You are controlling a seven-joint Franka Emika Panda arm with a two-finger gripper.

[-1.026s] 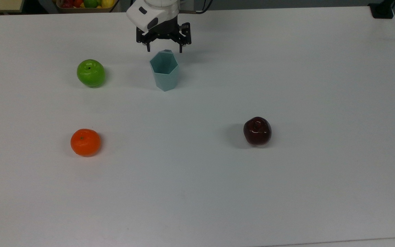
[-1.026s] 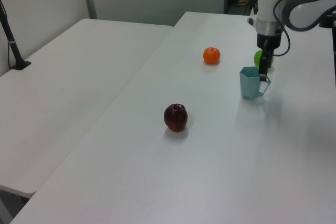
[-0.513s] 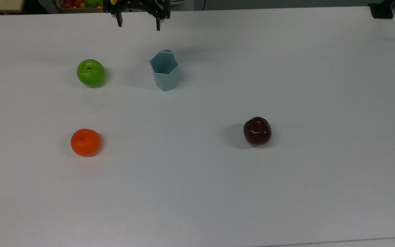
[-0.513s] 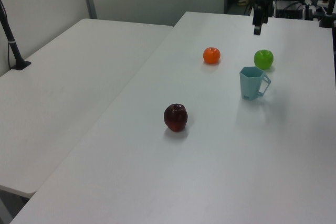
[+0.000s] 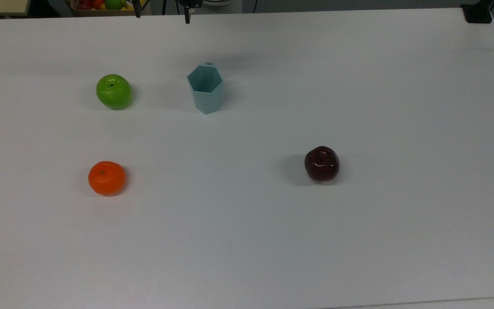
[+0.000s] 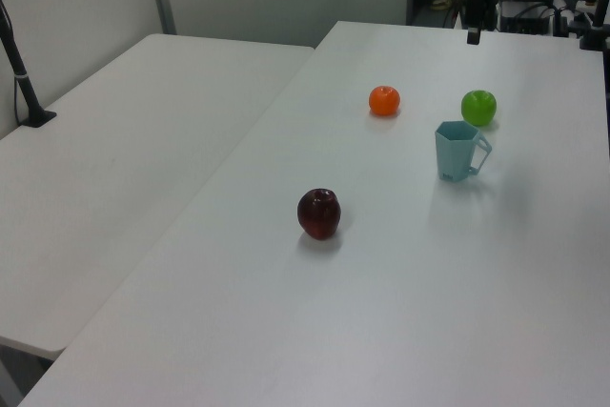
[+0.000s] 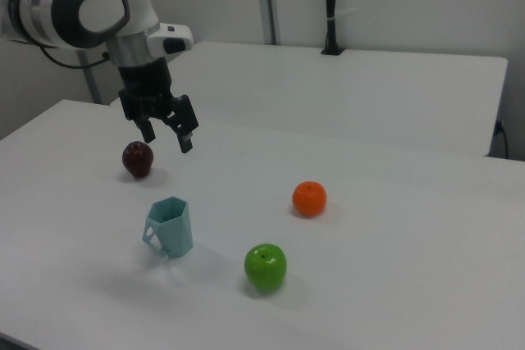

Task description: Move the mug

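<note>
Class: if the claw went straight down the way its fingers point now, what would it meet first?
Probably bare table. The open claw hangs above the surface, off to one side of the mug, though depth is hard to judge.

White table (image 5: pixel 358 257) w/ three fruits, all well apart. Green apple (image 5: pixel 113 91), stem dimple up, at the top view's upper left. Orange mandarin (image 5: pixel 106 177) nearer the camera in the top view, approx. in line w/ the green apple. Dark red apple (image 5: pixel 321 163), glossy, at the top view's right of centre. Second white table (image 6: pixel 124 169) adjoins at the left view's left; black post (image 6: pixel 19 64) stands on it. Fruit tray (image 5: pixel 105 5) beyond the far edge, top view.
</note>
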